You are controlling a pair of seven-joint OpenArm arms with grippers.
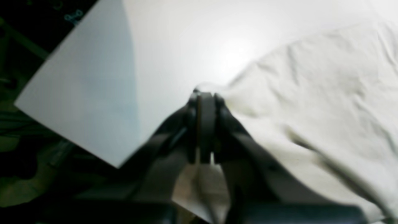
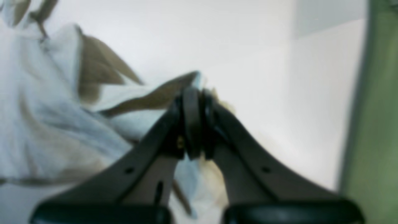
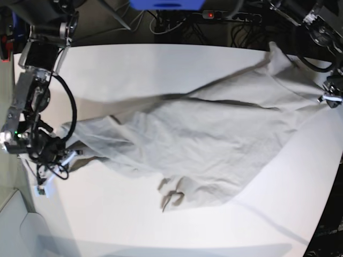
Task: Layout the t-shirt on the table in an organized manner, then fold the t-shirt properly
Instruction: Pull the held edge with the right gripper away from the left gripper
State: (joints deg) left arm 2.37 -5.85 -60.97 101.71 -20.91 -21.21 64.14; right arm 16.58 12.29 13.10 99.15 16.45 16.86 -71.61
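The light grey-beige t-shirt (image 3: 203,134) lies stretched and wrinkled across the white table (image 3: 134,69), from the left side to the far right corner. In the left wrist view my left gripper (image 1: 205,93) is shut on an edge of the t-shirt (image 1: 311,93), well above the table (image 1: 171,46). My right gripper (image 2: 196,93) is shut on another edge of the t-shirt (image 2: 46,109), with bare table (image 2: 248,46) beyond it. In the base view the right arm (image 3: 29,136) stands at the cloth's left end. A small dark fold (image 3: 172,198) shows at the cloth's near edge.
A table corner (image 1: 118,166) lies close to my left gripper, with dark floor and clutter past it. A green surface (image 2: 373,124) runs past the table's edge beside my right gripper. Cables and a power strip (image 3: 214,16) sit behind the table's far edge.
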